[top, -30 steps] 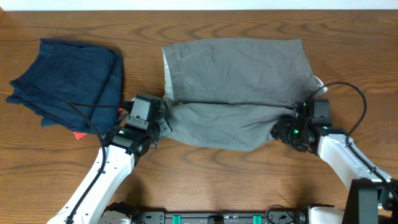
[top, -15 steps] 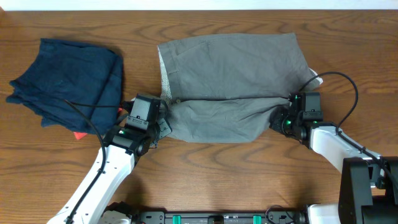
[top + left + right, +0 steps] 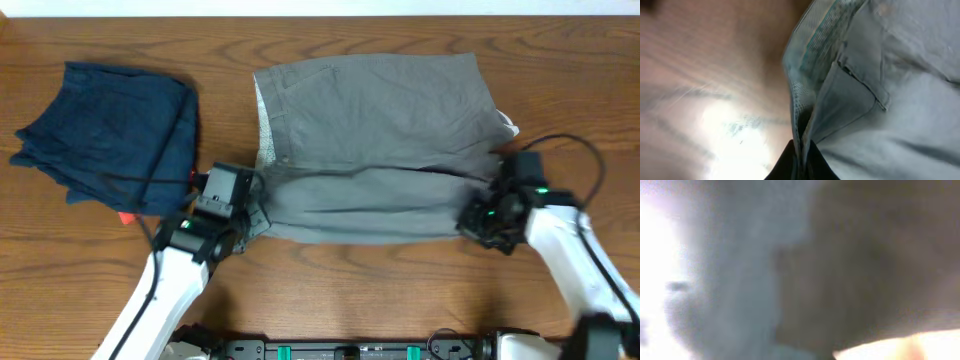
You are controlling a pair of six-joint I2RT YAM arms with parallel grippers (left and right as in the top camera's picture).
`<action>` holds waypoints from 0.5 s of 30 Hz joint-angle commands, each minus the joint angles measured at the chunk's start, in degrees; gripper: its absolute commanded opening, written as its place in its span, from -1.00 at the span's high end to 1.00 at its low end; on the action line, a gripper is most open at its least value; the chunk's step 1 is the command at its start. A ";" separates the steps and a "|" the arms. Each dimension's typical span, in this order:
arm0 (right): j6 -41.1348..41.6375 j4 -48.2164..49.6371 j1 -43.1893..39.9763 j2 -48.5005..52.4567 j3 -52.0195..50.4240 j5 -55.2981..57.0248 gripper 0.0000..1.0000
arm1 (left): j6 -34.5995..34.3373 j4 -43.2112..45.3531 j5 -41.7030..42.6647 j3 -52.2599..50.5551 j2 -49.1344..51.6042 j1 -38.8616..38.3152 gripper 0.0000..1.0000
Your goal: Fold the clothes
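Shorts [image 3: 380,130] of plain grey woven cloth lie in the middle of the desk [image 3: 400,300], nearer its far edge than its near edge. The waistband points toward the left edge and the leg hems toward the right edge. A dark fold line runs left to right across them, and the pale waistband lining [image 3: 265,130] shows along their left end. The left hand [image 3: 250,208] sits at the near left corner of the shorts. Its wrist view shows the dark fingertips [image 3: 785,169] clenched on the waistband's edge, with cloth pinched between them. The right hand [image 3: 478,215] is against the near right corner of the shorts. Its wrist view is a blur of grey and brown, so I cannot tell whether it grips the cloth. A folded navy garment [image 3: 110,125] lies apart from the shorts, toward the far left corner.
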 commanded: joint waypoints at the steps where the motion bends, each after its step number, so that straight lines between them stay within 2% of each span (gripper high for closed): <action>1: -2.91 -5.66 -2.51 -6.38 6.99 1.33 0.98 | 1.86 -2.86 -1.36 2.01 -6.91 0.31 0.88; 5: -3.54 -13.62 -3.54 -11.06 11.78 3.76 0.98 | 2.05 -5.31 -1.31 2.56 -15.08 0.31 0.88; 8: -3.61 -16.76 -3.54 -13.27 14.67 5.33 0.98 | 2.60 -5.73 2.21 2.56 -20.37 0.31 0.88; 11: -4.15 -16.41 -3.54 -14.47 17.40 5.79 0.98 | 2.64 -5.33 3.56 2.56 -23.26 0.31 0.88; 15: -4.68 -9.90 -3.28 -13.97 20.74 5.90 0.98 | 2.67 -2.10 0.55 2.56 -22.16 0.37 0.88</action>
